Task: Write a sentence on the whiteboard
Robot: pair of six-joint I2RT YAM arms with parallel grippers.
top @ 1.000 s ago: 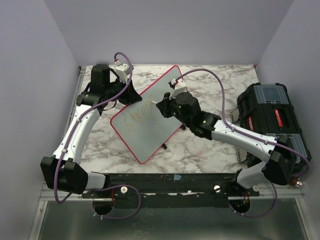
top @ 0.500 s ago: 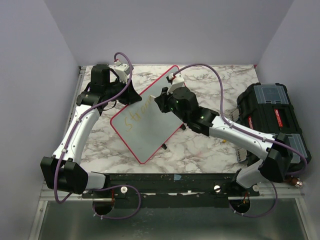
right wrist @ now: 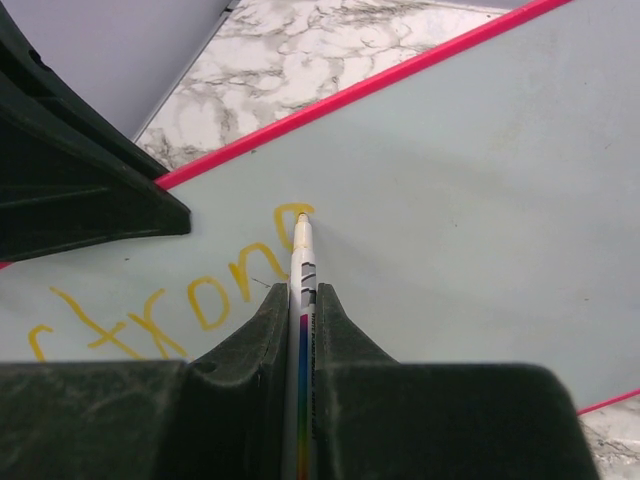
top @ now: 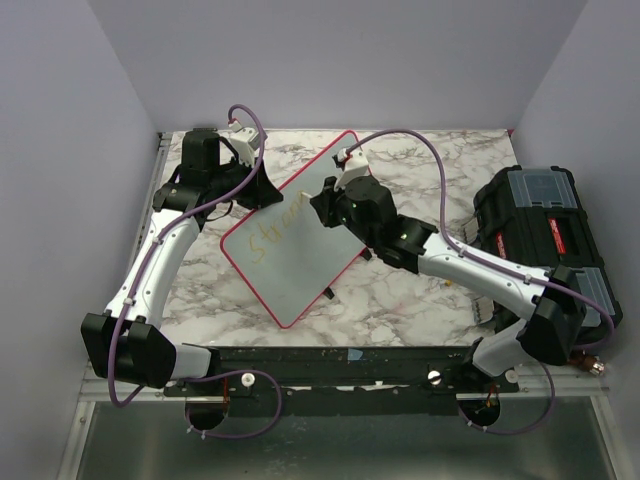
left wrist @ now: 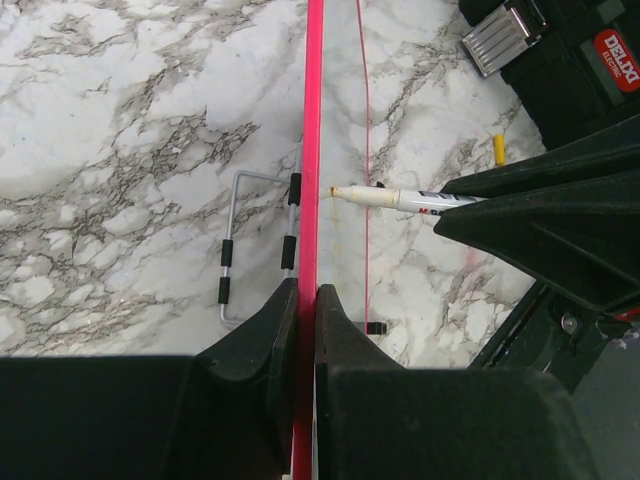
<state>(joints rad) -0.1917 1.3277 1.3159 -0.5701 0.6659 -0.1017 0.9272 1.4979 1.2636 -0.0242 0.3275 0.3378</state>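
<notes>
The whiteboard (top: 300,270), pale with a red rim, is propped at a tilt on the marble table. My left gripper (top: 262,190) is shut on its far-left rim (left wrist: 314,120), with the fingers (left wrist: 306,290) clamped on both sides of it. My right gripper (top: 325,205) is shut on a white marker (right wrist: 302,260). The marker's tip touches the board surface (right wrist: 450,200). The sentence (right wrist: 170,310) is one yellow word that reads "stron", with a further letter partly drawn at the tip. It shows in the top view (top: 275,232). The marker also shows in the left wrist view (left wrist: 400,198).
A black toolbox (top: 545,230) stands at the table's right edge, and also shows in the left wrist view (left wrist: 560,50). A wire stand with black feet (left wrist: 260,240) sits behind the board. A small yellow piece (left wrist: 498,150) lies on the marble. Lavender walls close in the table.
My right gripper has moved a little up and left along the board with the marker. The yellow writing has grown. The left arm has not moved.
</notes>
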